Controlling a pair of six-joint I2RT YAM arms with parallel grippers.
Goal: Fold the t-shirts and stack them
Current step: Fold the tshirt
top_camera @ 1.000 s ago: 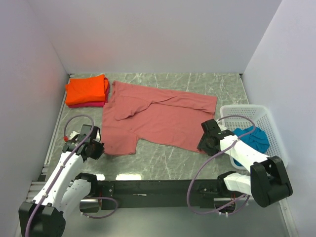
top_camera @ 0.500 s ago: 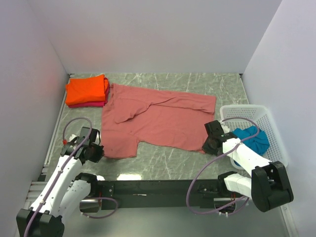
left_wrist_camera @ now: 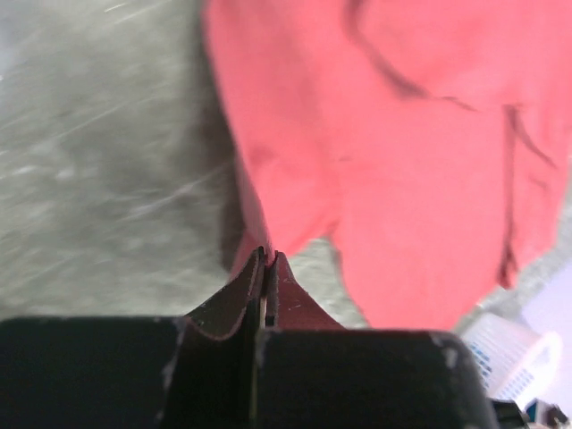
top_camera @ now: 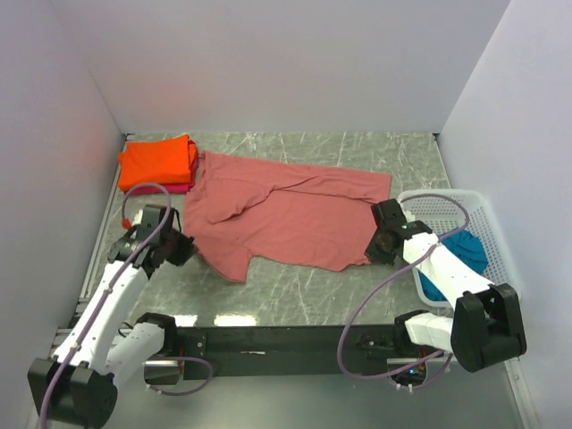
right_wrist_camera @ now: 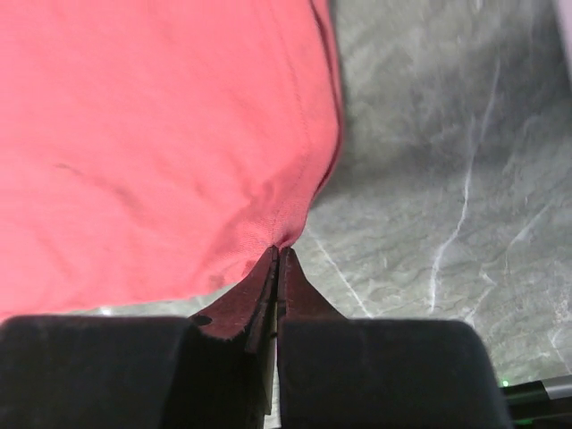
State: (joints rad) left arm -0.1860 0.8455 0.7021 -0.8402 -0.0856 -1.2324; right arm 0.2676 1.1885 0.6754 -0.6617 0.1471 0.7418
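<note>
Brick-red t-shirt (top_camera: 286,214) spread mid-table; left gripper (left_wrist_camera: 266,259) clamped on its near-left edge; right gripper (right_wrist_camera: 278,253) pinching its near-right corner; orange t-shirt (top_camera: 158,162) stacked on pink-red t-shirt (top_camera: 181,188) at far-left corner; teal-blue t-shirt (top_camera: 461,251) in basket (top_camera: 447,198) at right edge.

We note white-shelled arms (top_camera: 112,290) on the black base rail (top_camera: 268,340), with black joints, looped lilac cables (top_camera: 340,350), and a black left gripper (left_wrist_camera: 266,259) and right gripper (right_wrist_camera: 277,252).

The high rear camera looks down on the whole table (top_camera: 304,281); both wrist cameras sit close above the brick-red t-shirt (top_camera: 295,210), which all views share
</note>
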